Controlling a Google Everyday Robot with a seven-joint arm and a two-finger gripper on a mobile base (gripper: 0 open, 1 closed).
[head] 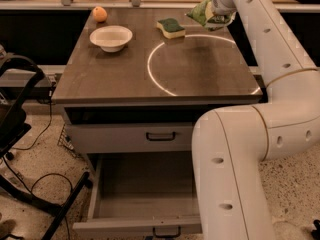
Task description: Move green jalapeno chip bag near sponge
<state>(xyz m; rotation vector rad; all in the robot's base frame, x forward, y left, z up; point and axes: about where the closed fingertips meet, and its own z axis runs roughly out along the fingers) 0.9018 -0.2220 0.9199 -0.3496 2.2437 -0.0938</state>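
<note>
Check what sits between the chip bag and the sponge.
Nothing: in the camera view only bare table separates the sponge from the chip bag, being released by the gripper at the far edge.

Table; jaws at far edge release crinkly green jalapeno chip bag [201, 13].

I see gripper [218, 17] at table's [125, 79] far right, releasing bag [200, 12], just right of sponge [171, 27]. Bowl [111, 36] sits left of sponge, fruit [100, 14] behind bowl. Drawer [145, 196] hangs open below table front.
</note>
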